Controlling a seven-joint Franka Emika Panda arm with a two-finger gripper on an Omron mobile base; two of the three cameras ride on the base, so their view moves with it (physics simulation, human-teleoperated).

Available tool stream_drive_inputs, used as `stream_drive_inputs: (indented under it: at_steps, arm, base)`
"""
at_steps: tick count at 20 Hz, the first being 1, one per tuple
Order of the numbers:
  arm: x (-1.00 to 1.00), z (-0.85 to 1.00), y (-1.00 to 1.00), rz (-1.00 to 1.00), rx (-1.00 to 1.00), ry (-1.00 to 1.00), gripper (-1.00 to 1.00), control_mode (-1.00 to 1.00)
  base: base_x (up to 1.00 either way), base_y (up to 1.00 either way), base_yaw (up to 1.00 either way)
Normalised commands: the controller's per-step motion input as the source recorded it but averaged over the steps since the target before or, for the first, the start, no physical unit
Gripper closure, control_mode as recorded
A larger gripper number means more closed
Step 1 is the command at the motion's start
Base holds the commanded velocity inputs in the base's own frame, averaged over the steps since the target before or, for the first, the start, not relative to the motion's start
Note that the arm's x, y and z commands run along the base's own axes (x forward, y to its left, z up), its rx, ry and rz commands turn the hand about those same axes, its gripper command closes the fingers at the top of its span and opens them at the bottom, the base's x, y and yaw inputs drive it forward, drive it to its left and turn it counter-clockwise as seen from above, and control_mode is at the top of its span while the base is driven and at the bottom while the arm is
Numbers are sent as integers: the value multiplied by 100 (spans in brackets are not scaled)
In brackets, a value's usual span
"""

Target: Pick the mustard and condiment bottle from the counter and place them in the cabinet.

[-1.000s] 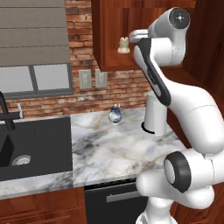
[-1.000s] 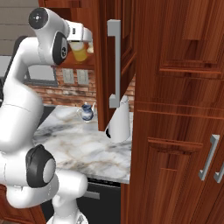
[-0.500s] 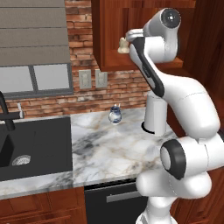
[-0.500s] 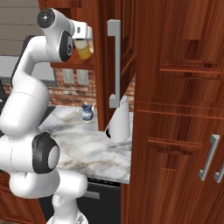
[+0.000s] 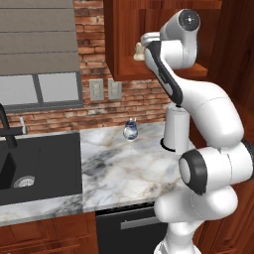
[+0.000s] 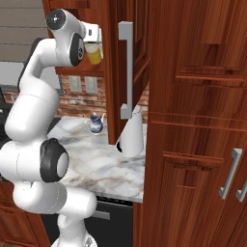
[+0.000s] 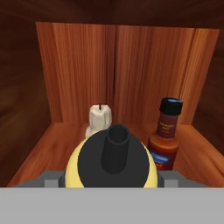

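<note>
My gripper (image 6: pixel 91 39) is shut on the mustard (image 6: pixel 94 54), a yellow squeeze bottle held up at the open front of the cabinet (image 5: pixel 123 47). In the hand view the mustard (image 7: pixel 83 168) sits low in front, its dark-looking nozzle pointing at the camera, over the cabinet shelf (image 7: pixel 43 153). The condiment bottle (image 7: pixel 165 135), dark red-brown with a black cap, stands upright on that shelf to the right, just behind the mustard. The counter (image 5: pixel 124 171) lies far below the hand.
A white candle (image 7: pixel 99 118) stands at the back of the shelf. The open cabinet door with its grey handle (image 6: pixel 126 67) hangs right of the hand. On the counter are a paper-towel roll (image 5: pixel 176 130), a small jug (image 5: pixel 130 130) and the black sink (image 5: pixel 34 163).
The arm has swung a little toward the cabinet, carrying the mustard slightly up and closer to the shelf. The grip has not changed.
</note>
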Motion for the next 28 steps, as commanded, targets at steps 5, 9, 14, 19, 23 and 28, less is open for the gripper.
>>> stream_drive_inputs:
  at_steps: [5, 9, 14, 19, 23, 28]
  arm:
    - [1, 0, 0, 0, 0, -2, 100, -100]
    - [2, -15, 0, 0, 0, -2, 100, -100]
    - [3, -22, 0, 0, -1, -3, 100, -100]
    - [6, -21, 0, 0, -2, -3, 100, -100]
    - [9, -13, 0, 0, 0, -4, 100, -100]
    - [20, -8, 0, 0, 0, -4, 100, -100]
  base:
    - [0, 0, 0]
    - [0, 0, 0]
    - [0, 0, 0]
    - [0, 0, 0]
    - [0, 0, 0]
    - [0, 0, 0]
